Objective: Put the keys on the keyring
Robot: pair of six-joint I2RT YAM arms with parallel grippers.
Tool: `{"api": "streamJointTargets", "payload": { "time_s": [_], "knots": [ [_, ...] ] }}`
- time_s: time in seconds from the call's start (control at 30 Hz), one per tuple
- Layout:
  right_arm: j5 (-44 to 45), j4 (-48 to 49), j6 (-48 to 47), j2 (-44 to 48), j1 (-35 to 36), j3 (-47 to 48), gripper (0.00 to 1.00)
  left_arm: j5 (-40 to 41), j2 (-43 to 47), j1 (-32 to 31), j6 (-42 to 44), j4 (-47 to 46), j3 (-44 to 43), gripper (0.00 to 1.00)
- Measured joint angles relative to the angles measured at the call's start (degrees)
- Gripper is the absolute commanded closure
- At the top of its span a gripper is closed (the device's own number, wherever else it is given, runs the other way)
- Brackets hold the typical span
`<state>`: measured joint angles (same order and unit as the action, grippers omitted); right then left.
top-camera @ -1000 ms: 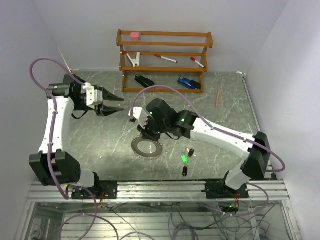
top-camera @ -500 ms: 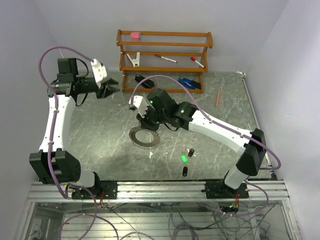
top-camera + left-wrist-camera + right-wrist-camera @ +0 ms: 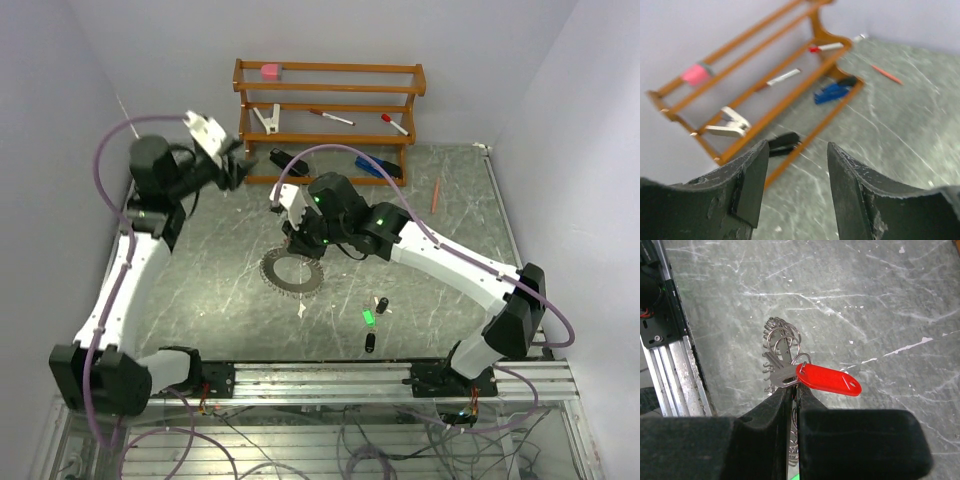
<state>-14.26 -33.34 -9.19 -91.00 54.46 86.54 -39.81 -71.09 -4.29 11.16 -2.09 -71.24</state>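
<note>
Right claw pinching keyring, arm outstretched

Table looked like matt grey-green stone, white-veined. Rack, upper centre of the top view, was varnished orange-brown wood. Key was bright bare metal; its tag glossy red plastic. Keyring showed dull silvery metal. Left gripper was matt black plastic, scuffed.
</note>
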Motion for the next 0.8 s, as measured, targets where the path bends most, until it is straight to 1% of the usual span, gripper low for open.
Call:
{"api": "streamJointTargets", "payload": {
  "time_s": [0.07,0.13,0.2,0.27,0.37,0.47,0.6,0.7,0.8],
  "knots": [
    [-0.1,-0.2,0.1,0.0,-0.2,0.0,1.00,0.2,4.8,-3.3,3.4,0.3,7.2,0.38],
    [-0.2,-0.4,0.2,0.0,-0.4,0.0,1.00,0.3,7.7,-5.3,6.1,1.8,10.4,0.37],
    [-0.1,-0.4,0.5,0.0,-0.7,0.0,1.00,0.7,9.6,-7.4,8.0,4.1,11.5,0.38],
    [0.3,-0.6,1.1,0.0,-0.8,0.0,1.00,1.5,10.6,-8.8,8.3,5.9,11.6,0.38],
    [1.2,-1.0,2.5,0.0,-0.9,0.0,1.00,2.5,10.7,-9.8,6.3,9.6,11.2,0.38],
    [1.9,-2.0,4.7,0.0,-0.9,0.2,1.00,2.9,10.1,-10.1,2.1,15.1,9.7,0.39],
    [2.2,-4.3,8.5,-0.8,-1.1,2.1,1.00,2.6,9.7,-10.7,-2.6,20.1,6.7,0.37],
    [1.8,-6.9,12.2,-3.3,-1.8,6.3,1.00,2.3,9.7,-11.3,-4.2,22.6,4.9,0.36],
    [0.1,-10.5,16.6,-7.7,-3.6,12.8,1.00,2.9,9.7,-12.6,-2.9,24.8,4.4,0.36]
  ]
}}
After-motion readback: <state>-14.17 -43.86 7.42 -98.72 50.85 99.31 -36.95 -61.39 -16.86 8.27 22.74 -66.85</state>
